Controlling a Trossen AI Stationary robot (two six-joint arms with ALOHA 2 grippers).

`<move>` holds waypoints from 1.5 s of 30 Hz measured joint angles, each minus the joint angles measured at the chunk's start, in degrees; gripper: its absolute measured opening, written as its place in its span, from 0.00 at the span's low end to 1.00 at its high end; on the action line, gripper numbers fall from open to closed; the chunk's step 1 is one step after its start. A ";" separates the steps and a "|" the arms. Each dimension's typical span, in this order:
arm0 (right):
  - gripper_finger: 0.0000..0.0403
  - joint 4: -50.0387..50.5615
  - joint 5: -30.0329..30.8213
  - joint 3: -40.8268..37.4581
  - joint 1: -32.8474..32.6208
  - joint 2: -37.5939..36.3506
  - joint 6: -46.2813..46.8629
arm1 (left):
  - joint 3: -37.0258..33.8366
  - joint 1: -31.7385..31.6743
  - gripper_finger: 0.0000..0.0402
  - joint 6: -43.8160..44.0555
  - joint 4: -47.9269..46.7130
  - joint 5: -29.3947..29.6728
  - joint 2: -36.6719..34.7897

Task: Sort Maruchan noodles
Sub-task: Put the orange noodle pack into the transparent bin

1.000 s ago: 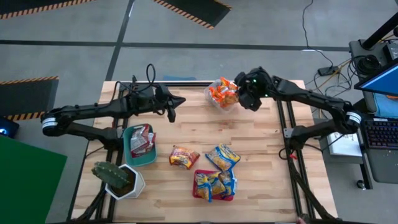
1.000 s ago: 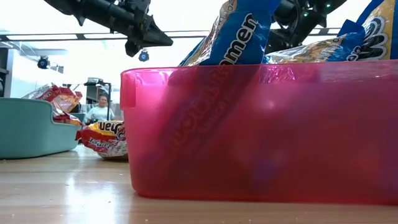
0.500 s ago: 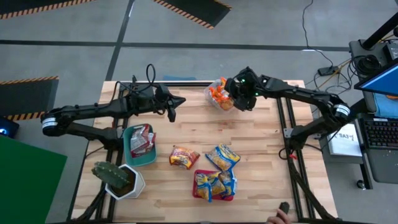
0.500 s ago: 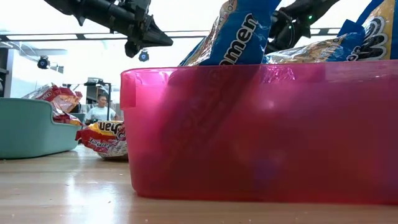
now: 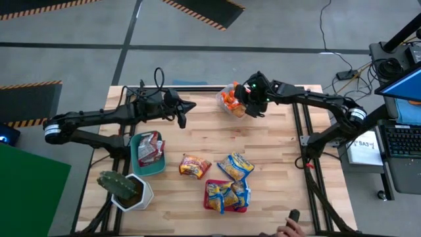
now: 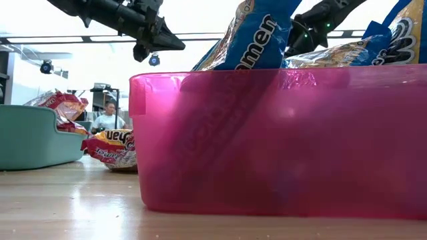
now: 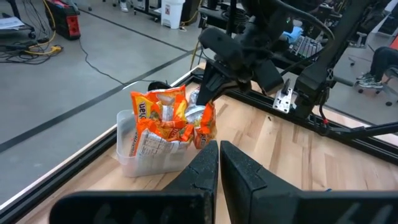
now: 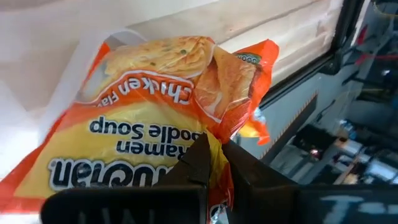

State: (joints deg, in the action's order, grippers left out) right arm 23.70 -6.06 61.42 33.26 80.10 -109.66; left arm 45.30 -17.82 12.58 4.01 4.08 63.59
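Note:
My right gripper (image 5: 245, 108) stands over the clear bin (image 5: 227, 107) at the table's far edge, shut on an orange noodle packet (image 8: 155, 112). Other orange packets (image 7: 163, 118) stand upright in that bin. My left gripper (image 5: 186, 107) hovers shut above the table's far left part, touching nothing. Silver/red packets (image 5: 150, 147) lie in the teal bin (image 5: 137, 164). Blue-and-yellow packets (image 5: 227, 194) stand in the red bin (image 5: 209, 205). One blue-and-yellow packet (image 5: 235, 166) and one red-and-yellow packet (image 5: 195, 166) lie flat on the table. My right gripper pinches the orange packet between its two fingers at a crinkled edge (image 8: 219, 134). The fingers come slanting down from above, from the table's right side. The packet hangs below them at the clear bin's top, among the other orange packets; whether it rests on them I cannot tell.
A potted cactus (image 5: 122, 187) stands at the table's near left corner. A person's hand (image 5: 289, 228) shows past the near edge. Bare wood (image 5: 217, 138) lies between the clear bin and the loose packets. In the low view the red bin (image 6: 280, 140) fills the foreground.
My right gripper has moved toward the table's left, from beside the clear bin to above it, carrying the orange packet along. The person's hand has come into view at the near edge.

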 joint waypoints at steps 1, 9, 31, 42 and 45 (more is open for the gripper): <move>0.03 -0.02 0.06 -0.23 0.06 0.10 1.07 | 0.00 0.00 0.00 0.00 0.00 0.02 0.00; 0.03 -0.04 0.51 -1.60 0.13 2.36 4.98 | 0.00 -0.07 0.00 -0.46 0.00 1.49 0.02; 0.24 -0.63 5.01 -1.68 -0.05 -4.53 17.26 | 0.00 -0.07 0.00 -0.46 1.52 1.44 0.09; 0.14 2.24 9.13 -1.68 -0.50 -13.93 55.69 | 0.04 -0.25 0.00 -0.48 3.34 1.44 0.09; 0.08 4.65 9.08 -1.66 -0.50 -14.76 83.96 | 0.04 -0.37 0.00 -0.48 3.32 1.44 0.09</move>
State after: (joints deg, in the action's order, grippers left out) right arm 28.35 3.01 59.76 32.75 65.34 -25.70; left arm 45.34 -18.20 12.10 7.33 5.52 63.68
